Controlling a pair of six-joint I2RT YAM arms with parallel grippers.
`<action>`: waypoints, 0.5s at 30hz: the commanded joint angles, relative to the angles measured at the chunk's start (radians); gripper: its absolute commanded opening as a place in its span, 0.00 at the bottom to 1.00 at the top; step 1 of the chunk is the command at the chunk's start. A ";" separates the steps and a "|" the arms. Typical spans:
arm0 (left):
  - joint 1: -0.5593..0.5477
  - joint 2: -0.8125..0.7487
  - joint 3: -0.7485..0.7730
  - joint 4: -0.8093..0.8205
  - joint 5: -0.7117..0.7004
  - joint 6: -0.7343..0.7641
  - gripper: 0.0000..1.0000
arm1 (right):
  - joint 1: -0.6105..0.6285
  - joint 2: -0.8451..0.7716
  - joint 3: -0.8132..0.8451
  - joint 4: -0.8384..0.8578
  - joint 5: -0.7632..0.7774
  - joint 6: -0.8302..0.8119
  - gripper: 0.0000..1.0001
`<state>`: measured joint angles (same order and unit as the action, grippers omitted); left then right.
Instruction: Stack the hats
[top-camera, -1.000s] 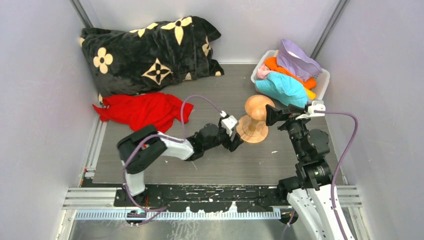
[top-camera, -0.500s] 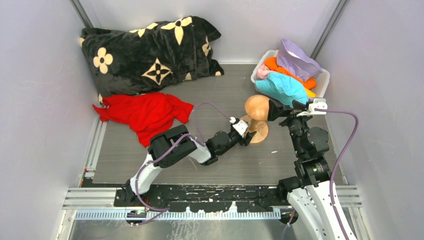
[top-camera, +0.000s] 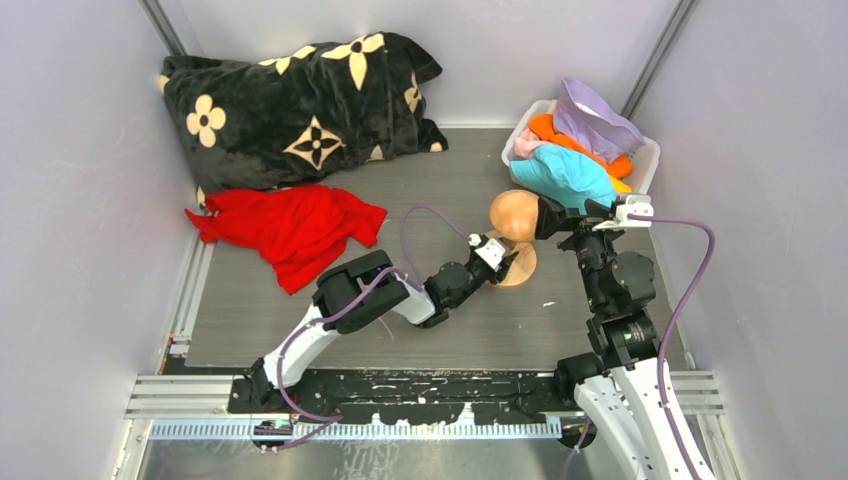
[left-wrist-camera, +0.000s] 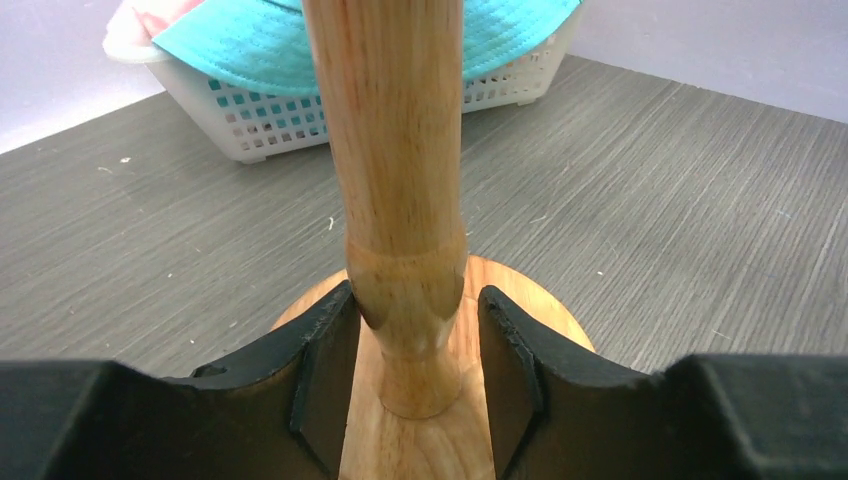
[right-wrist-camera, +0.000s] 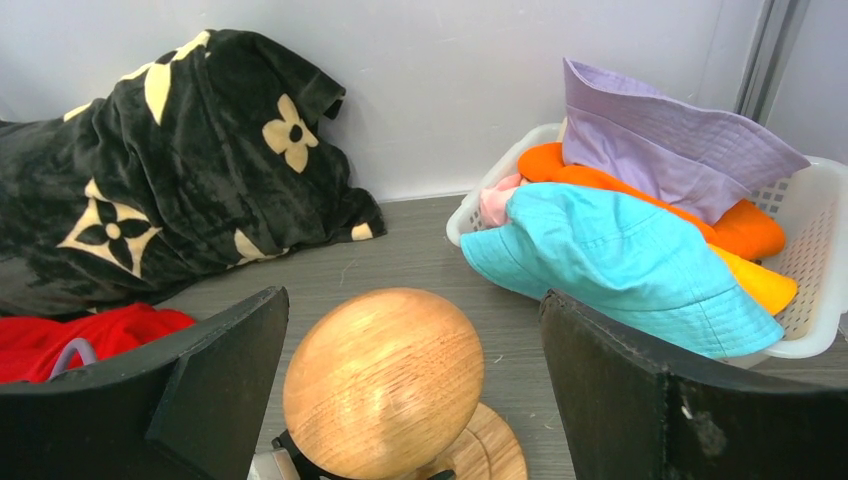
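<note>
Hats are piled in a white basket (right-wrist-camera: 800, 300) at the table's (top-camera: 420, 180) far right corner. The teal hat (right-wrist-camera: 620, 260) is in front, the lavender hat (right-wrist-camera: 660, 140) on top, the orange hat (right-wrist-camera: 590, 175) between. The pink hat (right-wrist-camera: 495, 200) and yellow hat (right-wrist-camera: 765, 285) are mostly buried. The left gripper's (left-wrist-camera: 415, 300) jaws straddle the wooden stand's (left-wrist-camera: 400, 150) post, a sliver clear. The right gripper (right-wrist-camera: 410, 310) gapes wide, empty, by the knob.

Black-and-white arms (top-camera: 372, 292); looping purple cables (top-camera: 675, 221); matte black end effectors (left-wrist-camera: 415, 305)

Wooden stand (top-camera: 513, 215) before basket (right-wrist-camera: 815, 270) of hats (top-camera: 572, 170); table (top-camera: 460, 160) beside basket passable.
</note>
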<state>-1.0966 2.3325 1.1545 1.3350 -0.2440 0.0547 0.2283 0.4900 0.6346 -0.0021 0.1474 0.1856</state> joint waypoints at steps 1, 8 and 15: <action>-0.004 0.012 0.046 0.096 -0.030 0.038 0.47 | 0.006 -0.005 0.002 0.054 0.018 -0.017 1.00; -0.003 0.022 0.065 0.096 -0.052 0.052 0.47 | 0.006 -0.002 0.003 0.053 0.021 -0.018 1.00; 0.002 0.039 0.092 0.096 -0.082 0.056 0.38 | 0.006 0.001 0.006 0.048 0.024 -0.020 1.00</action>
<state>-1.0977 2.3608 1.2129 1.3434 -0.2848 0.0875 0.2283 0.4896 0.6338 -0.0013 0.1566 0.1848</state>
